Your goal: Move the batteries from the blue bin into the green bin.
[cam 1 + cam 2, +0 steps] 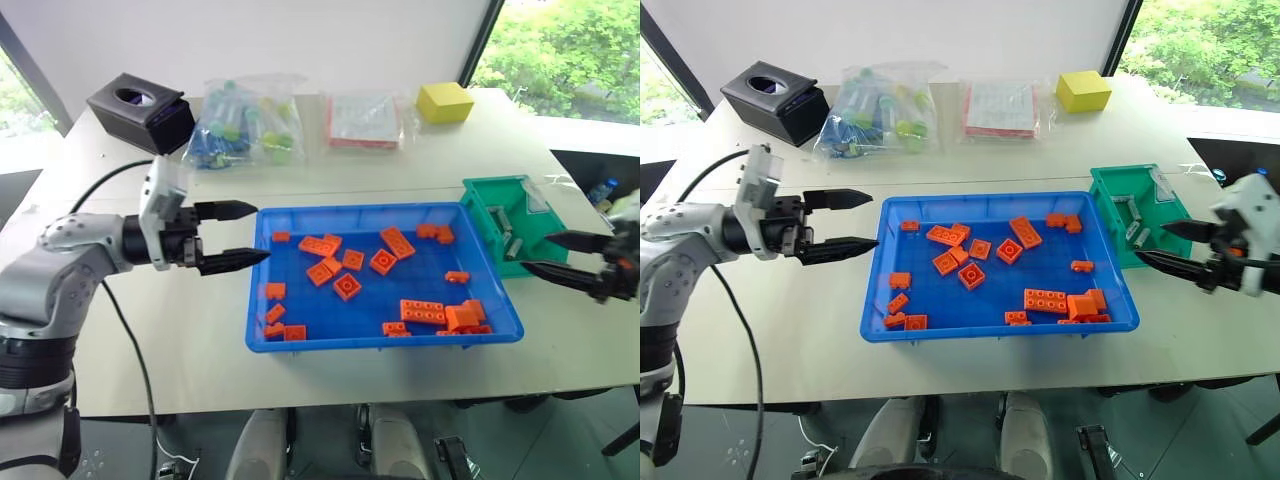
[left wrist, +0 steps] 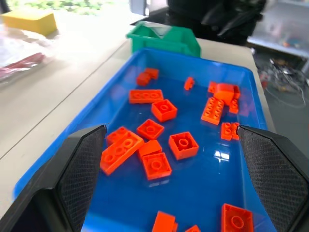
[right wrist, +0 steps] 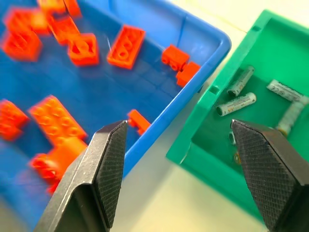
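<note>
**Hands open and empty, batteries lying in the green bin**

Both hands stand spread with nothing between their fingers: our left hand [image 1: 238, 235] hovers just beside the left rim of the blue bin [image 1: 300, 344], and our right hand [image 1: 548, 254] hangs at the near right corner of the green bin [image 1: 487, 187], fingers pointing back toward it. In the right wrist view we count several batteries [image 3: 235, 104] on the floor of the green bin, and we can find none left among the orange bricks [image 1: 346, 262] in the blue bin, so we judge the task nearly or wholly done.

What could still go wrong, as we see it:
- Our right hand sits close to the green bin's wall; a careless swing inward could nudge or tip the bin and roll the batteries out onto the desk [image 1: 200, 330].
- Our left hand, if it reaches in, could close on a brick by mistake.
- A battery could lie wedged under or between bricks, and we would stop too early.

Hard to make out: the pile of bricks at the near right corner of the blue bin could hide something slim. The green bin's near inner wall is hidden from the head views, and one battery there is partly cut off behind a finger of the right hand.
</note>
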Tool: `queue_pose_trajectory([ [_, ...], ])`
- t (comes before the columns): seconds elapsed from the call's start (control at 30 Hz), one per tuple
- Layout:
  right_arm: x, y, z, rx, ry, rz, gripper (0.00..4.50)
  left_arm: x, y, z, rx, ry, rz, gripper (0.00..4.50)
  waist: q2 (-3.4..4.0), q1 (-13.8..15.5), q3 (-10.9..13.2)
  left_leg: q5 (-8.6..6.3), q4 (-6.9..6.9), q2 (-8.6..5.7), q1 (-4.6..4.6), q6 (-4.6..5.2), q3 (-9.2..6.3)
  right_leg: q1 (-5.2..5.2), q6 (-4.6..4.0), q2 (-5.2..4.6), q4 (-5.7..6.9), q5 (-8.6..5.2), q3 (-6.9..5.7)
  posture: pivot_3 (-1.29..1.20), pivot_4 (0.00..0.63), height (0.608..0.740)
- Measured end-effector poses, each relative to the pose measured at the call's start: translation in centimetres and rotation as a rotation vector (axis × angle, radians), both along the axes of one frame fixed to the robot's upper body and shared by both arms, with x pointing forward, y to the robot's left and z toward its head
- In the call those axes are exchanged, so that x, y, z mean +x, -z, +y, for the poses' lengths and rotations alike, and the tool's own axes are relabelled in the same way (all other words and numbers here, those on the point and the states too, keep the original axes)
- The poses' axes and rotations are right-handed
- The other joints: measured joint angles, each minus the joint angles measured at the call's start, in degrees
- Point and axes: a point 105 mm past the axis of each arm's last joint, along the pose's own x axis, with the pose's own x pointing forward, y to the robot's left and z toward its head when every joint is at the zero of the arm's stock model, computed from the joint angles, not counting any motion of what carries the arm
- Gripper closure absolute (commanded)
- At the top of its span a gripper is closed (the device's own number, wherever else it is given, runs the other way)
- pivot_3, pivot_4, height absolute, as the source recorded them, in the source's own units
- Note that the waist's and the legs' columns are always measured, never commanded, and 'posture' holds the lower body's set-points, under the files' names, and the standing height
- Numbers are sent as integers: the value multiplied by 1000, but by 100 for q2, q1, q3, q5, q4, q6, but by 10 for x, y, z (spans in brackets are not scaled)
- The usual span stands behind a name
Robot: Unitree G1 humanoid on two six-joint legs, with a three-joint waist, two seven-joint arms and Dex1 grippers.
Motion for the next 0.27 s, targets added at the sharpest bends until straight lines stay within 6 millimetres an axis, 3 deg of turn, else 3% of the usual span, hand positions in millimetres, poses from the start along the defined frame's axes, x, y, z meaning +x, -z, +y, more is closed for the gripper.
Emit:
queue_pose_trajectory([
  [0.13,-21,4,-7,35,1,43,1019,2,6,12,-2,-41,34,0,0,4,0,-1,-1,0,-2,-1,0,-1,-1,-2,-4,-2,0,0,150,692],
  [0.27,-34,9,1,74,-47,68,1019,1,6,14,8,-43,33,0,0,-8,0,-1,-1,1,0,-1,-2,-1,-2,-2,-3,-2,1,0,150,692],
])
